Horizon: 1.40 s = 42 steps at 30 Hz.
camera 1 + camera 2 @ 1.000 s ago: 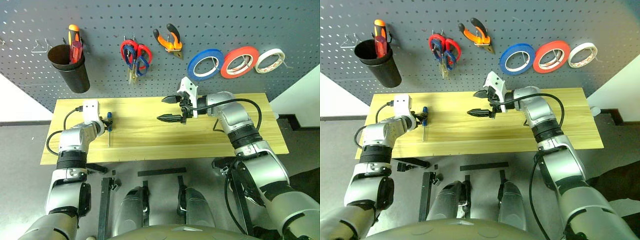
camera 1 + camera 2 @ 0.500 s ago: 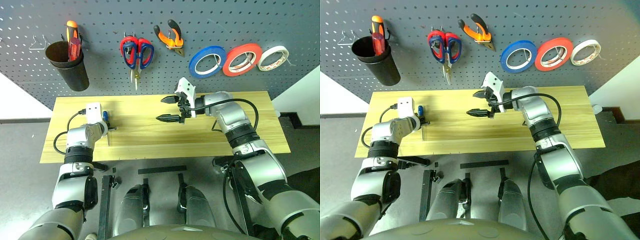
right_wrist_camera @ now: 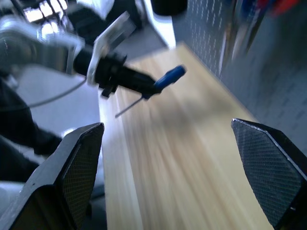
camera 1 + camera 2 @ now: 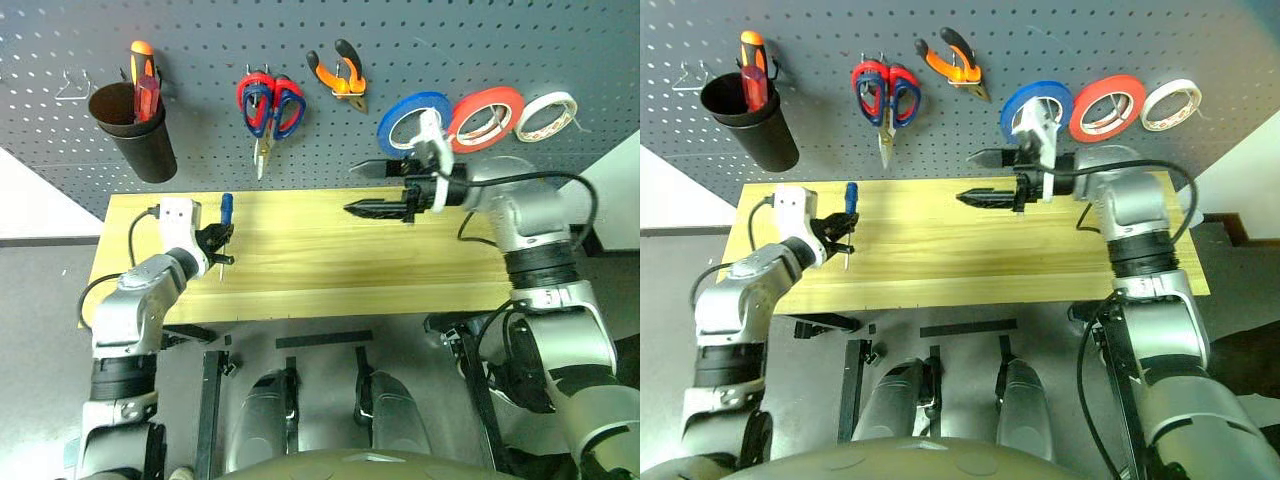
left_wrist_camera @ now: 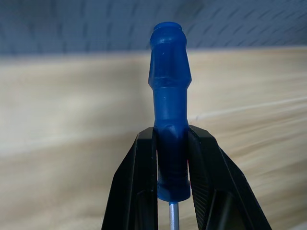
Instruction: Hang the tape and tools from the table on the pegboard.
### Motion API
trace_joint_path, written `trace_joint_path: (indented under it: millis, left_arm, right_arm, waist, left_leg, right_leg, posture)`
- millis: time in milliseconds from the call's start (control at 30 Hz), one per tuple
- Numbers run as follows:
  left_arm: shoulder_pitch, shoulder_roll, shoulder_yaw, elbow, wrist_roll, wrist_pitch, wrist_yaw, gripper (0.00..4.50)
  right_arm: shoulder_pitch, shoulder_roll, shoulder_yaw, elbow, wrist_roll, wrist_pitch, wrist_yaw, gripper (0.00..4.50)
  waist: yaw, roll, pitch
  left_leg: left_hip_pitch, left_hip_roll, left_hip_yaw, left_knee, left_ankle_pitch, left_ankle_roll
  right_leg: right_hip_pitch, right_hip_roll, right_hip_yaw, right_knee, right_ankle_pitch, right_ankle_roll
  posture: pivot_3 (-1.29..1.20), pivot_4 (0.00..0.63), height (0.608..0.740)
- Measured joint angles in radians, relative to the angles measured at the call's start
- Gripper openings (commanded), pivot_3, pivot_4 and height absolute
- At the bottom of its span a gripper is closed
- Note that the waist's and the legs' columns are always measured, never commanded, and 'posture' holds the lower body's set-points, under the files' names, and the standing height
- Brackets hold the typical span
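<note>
The pegboard (image 4: 300, 130) already carries most of the load: the blue tape (image 4: 413, 124) hangs beside the red and cream rolls, the red-and-blue-handled scissors (image 4: 267, 108) are up, and the orange-and-black pliers (image 4: 340, 78) are on their hook. The counter (image 4: 300, 255) looks bare, so I'd judge this to be the last step, getting the screwdriver (image 4: 224, 222) up. The left tool (image 4: 218, 243) is clamped tight on its blue handle near the shaft end, holding it lifted off the counter at the left end, handle up and thin shaft down. The right tool (image 4: 372, 188) hangs over the middle of the counter with its fingers spread wide and nothing between them. Next, I'd guess, the screwdriver needs carrying up to the black cup (image 4: 132, 130), or a free hook, and dropping in. The shaft tip is too thin to follow against the wood, and I cannot tell how much room the cup has left.
</note>
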Motion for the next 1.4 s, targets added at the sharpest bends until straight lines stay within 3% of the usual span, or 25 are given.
trace_joint_path:
  millis: [133, 333, 567, 767, 1000, 1400]
  left_arm:
    - [0.074, 0.013, 0.056, -0.102, -0.082, -0.039, -0.083, 0.52]
    - [0.044, 0.014, 0.137, -0.134, -0.166, -0.241, -0.199, 0.52]
    - [-0.103, 0.024, 0.194, -0.1, -0.259, -0.387, -0.252, 0.52]
    - [-0.335, 0.114, 0.263, -0.004, -0.338, -0.411, -0.225, 0.52]
    - [-0.446, 0.186, 0.249, 0.259, -0.263, -0.482, -0.246, 0.52]
    - [-0.543, 0.197, 0.169, 0.665, -0.077, -0.673, -0.252, 0.52]
  right_arm:
    - [0.038, -0.034, -0.063, -0.077, 0.087, 0.081, -0.005, 4.5]
    - [0.038, -0.047, -0.13, -0.142, 0.169, 0.128, -0.051, 4.5]
    - [-0.013, -0.049, -0.159, -0.142, 0.202, 0.126, -0.095, 4.5]
    - [-0.052, -0.045, -0.168, -0.141, 0.238, 0.126, -0.115, 4.5]
    - [-0.052, -0.034, -0.169, -0.134, 0.241, 0.115, -0.136, 4.5]
    - [-0.052, -0.039, -0.164, -0.129, 0.254, 0.113, -0.152, 4.5]
  waist:
    - [0.001, -0.002, -0.014]
    - [0.002, -0.006, -0.042]
    - [0.002, -0.006, -0.073]
    - [0.001, -0.01, -0.087]
    - [-0.001, -0.011, -0.097]
    - [-0.011, -0.01, -0.1]
  left_leg:
    - [0.0, 0.0, 0.001, 0.001, 0.0, 0.0]
    - [0.0, -0.001, 0.001, 0.001, 0.0, 0.0]
    - [0.0, -0.001, 0.002, 0.001, 0.0, 0.0]
    - [0.0, -0.001, 0.001, 0.0, 0.0, 0.0]
    - [0.001, -0.001, 0.002, 0.0, 0.0, -0.001]
    - [0.001, -0.001, 0.002, 0.001, 0.0, -0.001]
  right_leg:
    - [0.0, -0.001, 0.001, 0.0, 0.0, -0.001]
    - [0.0, 0.0, 0.0, 0.0, 0.0, -0.001]
    - [0.001, 0.001, 0.001, 0.0, 0.001, -0.001]
    - [0.001, 0.001, 0.001, 0.0, 0.001, -0.001]
    - [0.001, 0.002, 0.001, 0.0, 0.001, -0.001]
    - [0.001, 0.002, 0.001, 0.0, 0.001, -0.001]
  posture:
    - [0.05, 0.156, 0.74]
    - [0.06, 0.121, 0.74]
    - [0.06, 0.103, 0.74]
    - [0.05, 0.093, 0.74]
    - [0.05, 0.095, 0.74]
    - [0.02, 0.1, 0.74]
